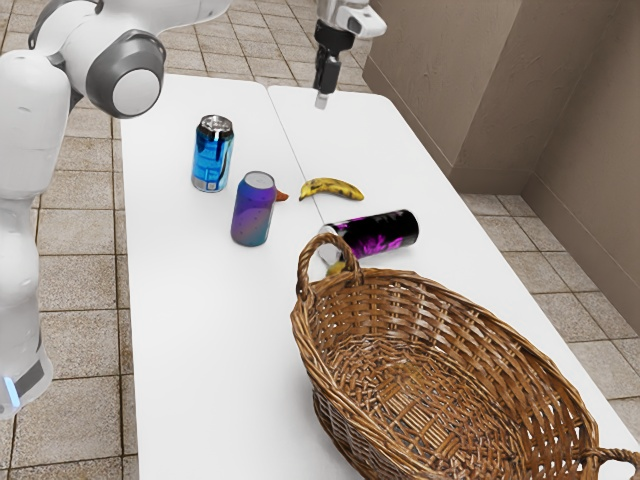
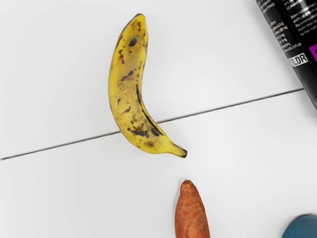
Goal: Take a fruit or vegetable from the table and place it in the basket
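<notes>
The jaws are positioned above the surface and directed downward, apart from the items; whether they are set wide or narrow cannot be told. The banana is located on the surface, outside the basket, and is laid across the dark seam. Its long axis is bent in a shallow curve and is run mainly crosswise to the seam (the seam is crossed nearer the stem end). The stem is pointed toward the exterior view's left, with the sweet potato placed near it; the blunt end is pointed toward the exterior view's right. The hollow of the curve is faced toward the black can. The narrow tip of the sweet potato is directed roughly at the banana's stem, and a gap is left between the two. The black can is laid on its side near the basket's looped handle. A yellow item (partly hidden, kind unclear) is seen by that handle. The purple-and-teal can and the blue can are stood upright.
</notes>
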Available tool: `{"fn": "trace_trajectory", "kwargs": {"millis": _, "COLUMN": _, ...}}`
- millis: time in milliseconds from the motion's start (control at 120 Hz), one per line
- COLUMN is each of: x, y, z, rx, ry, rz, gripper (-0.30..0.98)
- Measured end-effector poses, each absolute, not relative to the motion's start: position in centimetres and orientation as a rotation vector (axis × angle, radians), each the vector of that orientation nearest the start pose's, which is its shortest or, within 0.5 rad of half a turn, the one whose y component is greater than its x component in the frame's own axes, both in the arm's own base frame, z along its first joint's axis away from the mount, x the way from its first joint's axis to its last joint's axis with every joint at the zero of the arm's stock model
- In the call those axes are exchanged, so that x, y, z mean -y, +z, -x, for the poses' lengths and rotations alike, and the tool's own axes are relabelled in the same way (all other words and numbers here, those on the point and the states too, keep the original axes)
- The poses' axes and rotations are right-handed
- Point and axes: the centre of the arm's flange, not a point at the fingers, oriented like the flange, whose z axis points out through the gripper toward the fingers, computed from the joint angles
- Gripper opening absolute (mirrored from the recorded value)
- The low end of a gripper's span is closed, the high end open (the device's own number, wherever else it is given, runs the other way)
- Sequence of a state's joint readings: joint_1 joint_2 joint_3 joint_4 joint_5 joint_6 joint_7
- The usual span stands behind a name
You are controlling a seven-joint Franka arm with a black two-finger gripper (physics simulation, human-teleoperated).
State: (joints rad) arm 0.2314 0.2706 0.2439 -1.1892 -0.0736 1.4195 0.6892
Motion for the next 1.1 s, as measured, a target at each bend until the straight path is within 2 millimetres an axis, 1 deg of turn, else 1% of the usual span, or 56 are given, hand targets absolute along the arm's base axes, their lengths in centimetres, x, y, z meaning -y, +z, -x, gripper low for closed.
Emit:
{"fn": "trace_trajectory", "kwargs": {"millis": 200, "x": -25.4, "y": 63.4, "z": -56.5, "rx": -0.437, "ry": 0.027, "rz": 3.133, "gripper": 0.68}}
{"fn": "trace_trajectory", "kwargs": {"millis": 250, "x": -25.0, "y": 63.8, "z": -56.5, "rx": -0.449, "ry": 0.022, "rz": 3.122, "gripper": 0.68}}
{"fn": "trace_trajectory", "kwargs": {"millis": 283, "x": -24.7, "y": 65.1, "z": -56.0, "rx": -0.450, "ry": -0.003, "rz": 3.107, "gripper": 0.68}}
{"fn": "trace_trajectory", "kwargs": {"millis": 350, "x": -23.9, "y": 69.6, "z": -54.4, "rx": -0.452, "ry": -0.116, "rz": 3.060, "gripper": 0.68}}
{"fn": "trace_trajectory", "kwargs": {"millis": 408, "x": -22.4, "y": 74.9, "z": -51.6, "rx": -0.471, "ry": -0.241, "rz": 3.014, "gripper": 0.68}}
{"fn": "trace_trajectory", "kwargs": {"millis": 450, "x": -21.1, "y": 77.6, "z": -49.6, "rx": -0.497, "ry": -0.293, "rz": 2.996, "gripper": 0.68}}
{"fn": "trace_trajectory", "kwargs": {"millis": 475, "x": -20.4, "y": 78.5, "z": -48.8, "rx": -0.515, "ry": -0.305, "rz": 2.993, "gripper": 0.68}}
{"fn": "trace_trajectory", "kwargs": {"millis": 508, "x": -19.5, "y": 79.3, "z": -48.0, "rx": -0.542, "ry": -0.301, "rz": 2.994, "gripper": 0.68}}
{"fn": "trace_trajectory", "kwargs": {"millis": 558, "x": -18.2, "y": 79.4, "z": -47.4, "rx": -0.588, "ry": -0.272, "rz": 2.999, "gripper": 0.68}}
{"fn": "trace_trajectory", "kwargs": {"millis": 617, "x": -16.5, "y": 78.5, "z": -47.0, "rx": -0.650, "ry": -0.213, "rz": 3.011, "gripper": 0.68}}
{"fn": "trace_trajectory", "kwargs": {"millis": 667, "x": -14.8, "y": 76.6, "z": -46.1, "rx": -0.727, "ry": -0.156, "rz": 3.033, "gripper": 0.68}}
{"fn": "trace_trajectory", "kwargs": {"millis": 692, "x": -14.5, "y": 75.1, "z": -45.8, "rx": -0.750, "ry": -0.122, "rz": 3.047, "gripper": 0.68}}
{"fn": "trace_trajectory", "kwargs": {"millis": 717, "x": -15.2, "y": 73.1, "z": -45.8, "rx": -0.742, "ry": -0.082, "rz": 3.068, "gripper": 0.68}}
{"fn": "trace_trajectory", "kwargs": {"millis": 750, "x": -16.7, "y": 70.1, "z": -46.0, "rx": -0.710, "ry": -0.032, "rz": 3.097, "gripper": 0.68}}
{"fn": "trace_trajectory", "kwargs": {"millis": 775, "x": -17.8, "y": 67.6, "z": -47.0, "rx": -0.681, "ry": 0.012, "rz": 3.113, "gripper": 0.69}}
{"fn": "trace_trajectory", "kwargs": {"millis": 800, "x": -18.6, "y": 65.6, "z": -47.9, "rx": -0.654, "ry": 0.044, "rz": 3.122, "gripper": 0.69}}
{"fn": "trace_trajectory", "kwargs": {"millis": 850, "x": -20.1, "y": 61.8, "z": -49.8, "rx": -0.582, "ry": 0.107, "rz": 3.136, "gripper": 0.69}}
{"fn": "trace_trajectory", "kwargs": {"millis": 875, "x": -20.7, "y": 60.4, "z": -50.5, "rx": -0.545, "ry": 0.127, "rz": 3.142, "gripper": 0.69}}
{"fn": "trace_trajectory", "kwargs": {"millis": 925, "x": -21.6, "y": 58.9, "z": -51.3, "rx": -0.477, "ry": 0.130, "rz": 3.151, "gripper": 0.69}}
{"fn": "trace_trajectory", "kwargs": {"millis": 1008, "x": -22.6, "y": 57.9, "z": -51.9, "rx": -0.379, "ry": 0.107, "rz": 3.160, "gripper": 0.69}}
{"fn": "trace_trajectory", "kwargs": {"millis": 1100, "x": -23.6, "y": 55.3, "z": -53.1, "rx": -0.225, "ry": 0.110, "rz": 3.216, "gripper": 0.69}}
